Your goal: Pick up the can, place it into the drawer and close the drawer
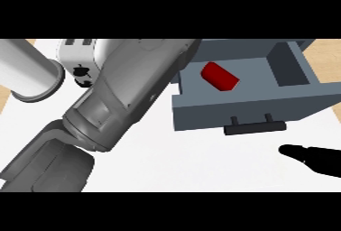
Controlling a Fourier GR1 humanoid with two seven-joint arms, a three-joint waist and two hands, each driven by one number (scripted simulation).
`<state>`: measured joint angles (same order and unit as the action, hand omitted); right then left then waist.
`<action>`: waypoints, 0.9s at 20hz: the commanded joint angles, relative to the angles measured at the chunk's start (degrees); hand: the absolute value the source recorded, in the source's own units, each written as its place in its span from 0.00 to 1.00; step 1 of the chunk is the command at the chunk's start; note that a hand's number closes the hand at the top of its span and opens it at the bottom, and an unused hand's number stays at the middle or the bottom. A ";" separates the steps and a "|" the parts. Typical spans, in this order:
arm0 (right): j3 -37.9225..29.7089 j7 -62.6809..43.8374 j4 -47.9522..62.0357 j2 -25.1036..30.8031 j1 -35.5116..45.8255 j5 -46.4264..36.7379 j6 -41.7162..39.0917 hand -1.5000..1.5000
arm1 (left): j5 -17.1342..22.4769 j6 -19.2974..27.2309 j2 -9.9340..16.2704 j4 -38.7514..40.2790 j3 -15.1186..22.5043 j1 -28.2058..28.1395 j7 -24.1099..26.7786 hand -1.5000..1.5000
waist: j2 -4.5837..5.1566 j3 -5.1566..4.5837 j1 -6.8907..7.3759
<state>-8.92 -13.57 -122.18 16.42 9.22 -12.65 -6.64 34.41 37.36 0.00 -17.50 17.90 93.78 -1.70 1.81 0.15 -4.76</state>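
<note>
The red can (220, 76) lies inside the open grey drawer (246, 106). The right hand (313, 158) shows at the lower right, fingers straight, touching nothing. The left forearm (126, 90) crosses the view, its hand out of sight.

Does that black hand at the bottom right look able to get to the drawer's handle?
Probably yes. The right hand lies just below the dark handle on the open drawer, and only bare white counter shows between them. The can already lies inside.
</note>
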 commanded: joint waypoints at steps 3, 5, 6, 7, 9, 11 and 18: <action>7.55 2.46 6.72 2.06 4.77 -14.39 1.73 0.00 | 2.13 0.81 0.00 -0.23 -0.52 0.63 2.16 0.00 | 0.05 -0.04 1.11; 8.45 4.97 10.70 2.48 5.95 -17.61 2.92 0.00 | 2.14 1.02 0.00 -0.23 -0.05 1.02 0.85 0.00 | -0.56 -0.03 2.30; 8.79 3.54 10.10 3.62 7.34 -17.38 1.39 0.00 | 2.00 0.35 0.00 0.50 -0.80 0.93 2.11 0.00 | -0.65 -0.07 2.36; 10.90 4.40 12.56 2.73 7.83 -20.40 2.83 0.00 | 1.64 0.59 0.00 1.66 -0.19 2.01 1.70 0.00 | -0.24 -0.02 1.91; 12.46 3.66 16.54 2.74 11.33 -23.52 3.36 0.00 | 1.71 -0.10 0.00 1.43 0.26 -0.26 3.54 0.00 | -0.31 -0.06 2.39; 14.08 7.07 20.44 2.73 10.42 -25.85 4.38 0.00 | 0.18 0.39 0.00 2.74 0.69 3.39 0.63 0.00 | -0.71 -0.03 3.21; 17.70 9.20 37.70 1.01 18.38 -36.99 10.08 0.00 | 0.39 -3.73 1.42 2.17 -1.55 1.21 1.67 0.00 | -0.91 -0.11 4.86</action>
<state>6.87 -4.99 -92.27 17.88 23.31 -44.57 1.79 34.79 35.33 0.78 -15.16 17.23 95.32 0.01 1.06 0.08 -0.54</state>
